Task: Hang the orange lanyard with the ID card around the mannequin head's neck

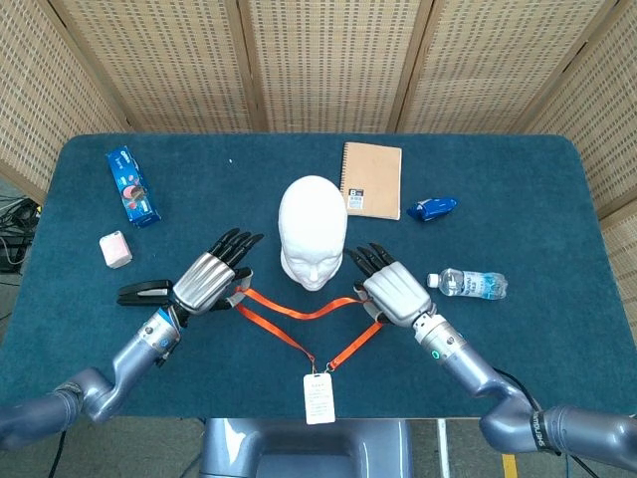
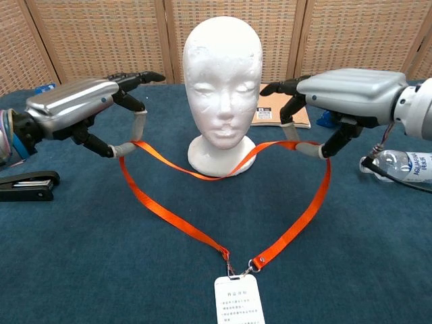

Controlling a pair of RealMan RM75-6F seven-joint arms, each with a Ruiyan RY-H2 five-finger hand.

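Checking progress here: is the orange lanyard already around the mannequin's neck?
No, the lanyard loop sags in front of the mannequin head base, not around it.

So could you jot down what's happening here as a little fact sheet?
left hand: pinches orange lanyard, lifted off table
right hand: pinches lanyard's other side, lifted
lanyard loop: sags in front of mannequin head, not yet over it
ID card: lying on table, near edge
behind head: notebook

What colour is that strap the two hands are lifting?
Bright orange; the lanyard shows best in the chest view.
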